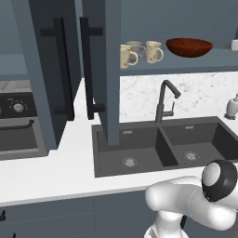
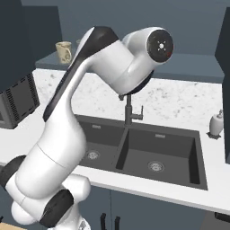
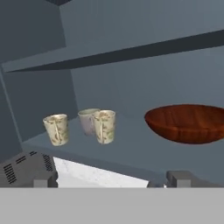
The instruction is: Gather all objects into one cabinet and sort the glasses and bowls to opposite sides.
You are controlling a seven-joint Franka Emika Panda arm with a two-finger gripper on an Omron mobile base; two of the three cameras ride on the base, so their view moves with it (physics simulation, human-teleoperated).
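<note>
Gripper [image 3: 107, 179]: the two dark finger tips are standing wide apart at the bottom of the hand view, with nothing between them. It is hanging in front of the open cabinet, short of the shelf's front edge.

Sink [image 1: 160, 148]: dark double basin sitting in the white counter [image 1: 56, 172] below the cabinet, black tap [image 1: 165, 100] rising at its back edge. A white soap dispenser [image 1: 231, 107] is standing on the counter near the sink's right back corner.

Cabinet [image 1: 109, 69]: slate-blue, doors standing open, long black bar handles [image 1: 88, 69] showing on the doors at left.

Lower shelf [image 3: 127, 146]: three mugs are sitting toward its left end. The front mug [image 3: 57, 129] is cream with faint speckles and is standing apart from the other two. The speckled cream mug [image 3: 105, 126] is standing just in front of the plainer grey-beige mug [image 3: 87, 120]; whether they are touching I cannot tell. All three are upright.

Bowl [image 3: 188, 122]: wide, shallow, glossy reddish-brown with a darker inside, sitting upright near the shelf's middle, well apart from the mugs.
</note>
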